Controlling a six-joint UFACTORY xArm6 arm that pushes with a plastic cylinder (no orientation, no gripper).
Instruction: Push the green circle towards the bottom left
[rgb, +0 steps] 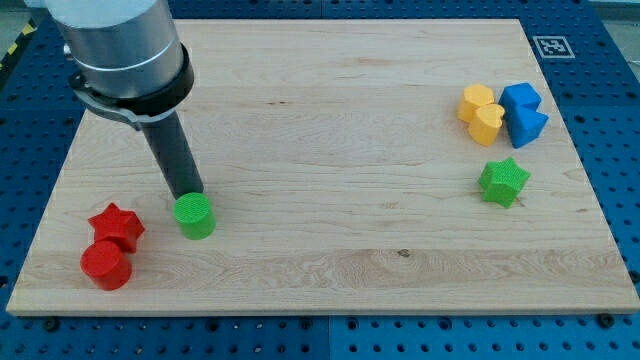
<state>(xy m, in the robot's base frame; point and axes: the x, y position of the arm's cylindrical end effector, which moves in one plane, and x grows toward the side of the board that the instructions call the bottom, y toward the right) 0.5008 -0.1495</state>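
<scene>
The green circle (194, 215) is a short green cylinder on the wooden board (330, 150), at the lower left. My tip (189, 194) stands just above it in the view, touching or almost touching its upper edge. The dark rod rises from there up and to the left into the grey arm body at the view's top left.
A red star (117, 226) and a red cylinder (105, 265) lie left of the green circle, near the board's bottom left corner. At the right are two yellow blocks (481, 111), two blue blocks (523, 113) and a green star (503, 181).
</scene>
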